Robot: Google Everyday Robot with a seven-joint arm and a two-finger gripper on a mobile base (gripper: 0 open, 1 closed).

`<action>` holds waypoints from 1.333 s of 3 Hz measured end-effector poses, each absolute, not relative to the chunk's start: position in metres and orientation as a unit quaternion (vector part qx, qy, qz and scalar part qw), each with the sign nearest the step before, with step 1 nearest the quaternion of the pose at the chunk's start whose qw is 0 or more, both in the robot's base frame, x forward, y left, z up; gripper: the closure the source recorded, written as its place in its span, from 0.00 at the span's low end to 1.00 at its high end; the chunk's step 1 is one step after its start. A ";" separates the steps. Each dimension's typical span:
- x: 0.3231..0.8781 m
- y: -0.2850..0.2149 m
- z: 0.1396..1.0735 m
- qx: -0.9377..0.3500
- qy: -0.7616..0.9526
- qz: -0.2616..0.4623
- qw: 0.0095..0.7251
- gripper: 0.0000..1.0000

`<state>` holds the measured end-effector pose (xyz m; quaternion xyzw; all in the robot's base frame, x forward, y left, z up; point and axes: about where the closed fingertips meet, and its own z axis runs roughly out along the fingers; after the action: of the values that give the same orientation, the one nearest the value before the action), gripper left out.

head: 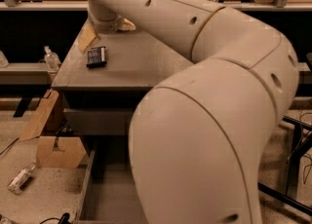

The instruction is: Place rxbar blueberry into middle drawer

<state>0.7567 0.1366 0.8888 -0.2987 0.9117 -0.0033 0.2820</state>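
Observation:
The rxbar blueberry (96,56) is a small dark wrapped bar lying flat on the grey cabinet top (141,67), near its left edge. My gripper (91,36) hangs just behind and above the bar, at the far left of the cabinet top, apart from the bar. The middle drawer (86,189) is pulled out below the cabinet. Only its left wall and a strip of its floor show, because my arm (209,121) covers the rest.
My bulky arm fills the middle and right of the view. A grey drawer front (95,121) sits under the cabinet top. A torn cardboard box (53,150) and a small bottle (19,179) lie on the floor at left. A spray bottle (51,60) stands on the left shelf.

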 end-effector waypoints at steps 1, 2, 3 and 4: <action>0.766 0.133 0.873 -0.268 0.928 0.010 0.258 0.00; 0.772 0.139 0.851 -0.251 0.939 0.038 0.232 0.00; 0.772 0.141 0.850 -0.251 0.939 0.041 0.231 0.00; 0.772 0.142 0.841 -0.232 0.949 0.031 0.213 0.00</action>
<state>0.7715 0.1419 0.8407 -0.2320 0.9486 0.0308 0.2128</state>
